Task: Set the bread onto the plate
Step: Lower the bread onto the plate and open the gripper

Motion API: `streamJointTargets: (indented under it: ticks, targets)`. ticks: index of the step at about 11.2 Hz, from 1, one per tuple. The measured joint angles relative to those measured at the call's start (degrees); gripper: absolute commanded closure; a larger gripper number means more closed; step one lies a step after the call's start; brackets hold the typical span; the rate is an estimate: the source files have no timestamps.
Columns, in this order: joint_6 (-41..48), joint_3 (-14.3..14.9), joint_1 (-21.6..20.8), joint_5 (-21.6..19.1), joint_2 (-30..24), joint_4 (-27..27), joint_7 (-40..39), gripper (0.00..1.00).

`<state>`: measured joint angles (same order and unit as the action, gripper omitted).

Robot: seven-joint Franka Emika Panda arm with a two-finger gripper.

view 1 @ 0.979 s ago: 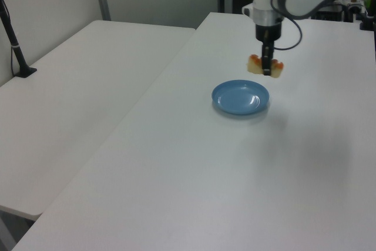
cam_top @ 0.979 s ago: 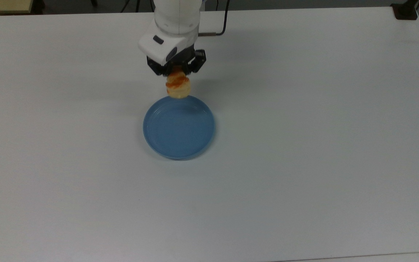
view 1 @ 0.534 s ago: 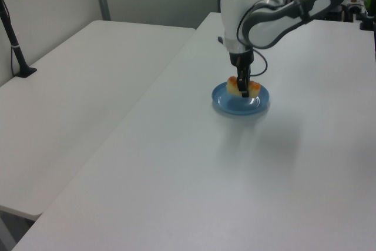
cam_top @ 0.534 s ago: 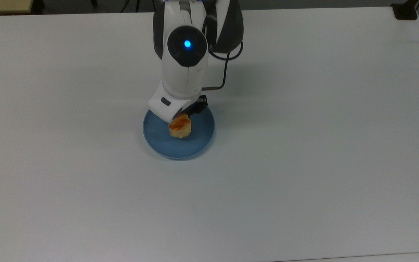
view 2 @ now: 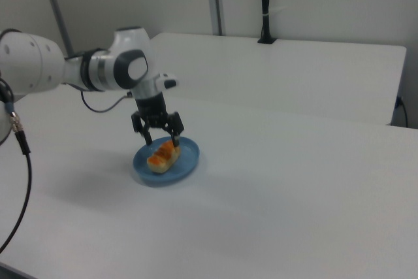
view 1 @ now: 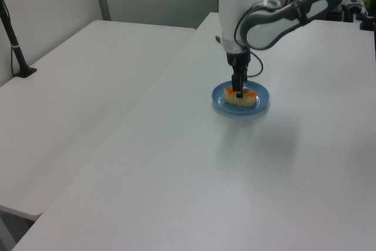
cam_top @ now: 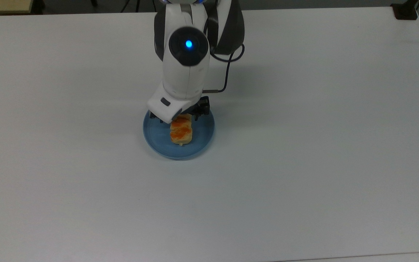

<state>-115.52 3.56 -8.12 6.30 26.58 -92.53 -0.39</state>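
Observation:
The bread (cam_top: 181,131), a pale-yellow loaf with orange-red patches on top, lies flat on the light-blue plate (cam_top: 203,131) near its middle. My gripper (cam_top: 178,116) hangs just over the loaf's far end in the top view, mostly covered by the white hand. In the right view the gripper (view 2: 162,140) is open, its black fingers (view 2: 147,136) spread on either side of the bread (view 2: 163,155) above the plate (view 2: 187,161). The left view shows the gripper (view 1: 238,91) directly over the bread (view 1: 243,97) on the plate (view 1: 259,105).
The plate sits on a wide white table (cam_top: 304,163). A black cable (cam_top: 226,74) loops behind the arm. A black clamp (cam_top: 405,11) sits at the top view's far right corner. A second white table (view 1: 76,69) carries a black post (view 1: 14,45).
The arm brought the bread from above the plate's far rim down onto the plate. The fingers have opened and the loaf now lies flat, released.

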Motion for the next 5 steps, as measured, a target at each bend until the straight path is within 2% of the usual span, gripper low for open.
streamJointTargets:
  ticks: [2,5]
  targets:
    - [4.14,0.01,0.24,-0.01,-7.31,0.17,1.80,0.00]
    - [16.48,0.13,0.73,-0.36,-20.02,0.07,6.29,0.00]
